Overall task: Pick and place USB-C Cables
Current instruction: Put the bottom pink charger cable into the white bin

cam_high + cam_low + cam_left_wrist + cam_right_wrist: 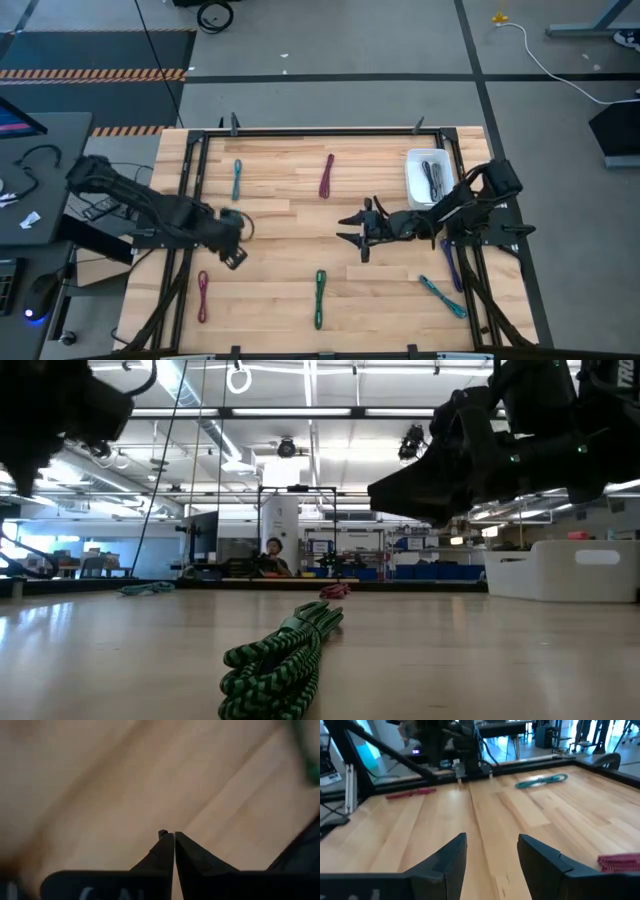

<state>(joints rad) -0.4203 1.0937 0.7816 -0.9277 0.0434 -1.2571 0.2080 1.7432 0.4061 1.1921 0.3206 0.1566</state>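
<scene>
Several USB-C cables lie flat on the wooden table (280, 215): a teal one (237, 180) and a maroon one (327, 176) toward the far side, and a red one (203, 296), a green one (320, 298), a teal one (442, 296) and a purple one (452, 265) toward the near side. My left gripper (235, 248) hangs shut over bare wood at the left, its fingertips (174, 840) together and pointing down. My right gripper (362, 232) stands open at mid-table, level and pointing toward the table's left, with nothing between its fingers (492, 855).
A white bin (430, 178) with dark cables inside stands at the far right. A black frame (320, 131) runs around the table's edges. In the low view the green cable (285, 655) lies nearest. A person (272, 555) sits in the room beyond the table.
</scene>
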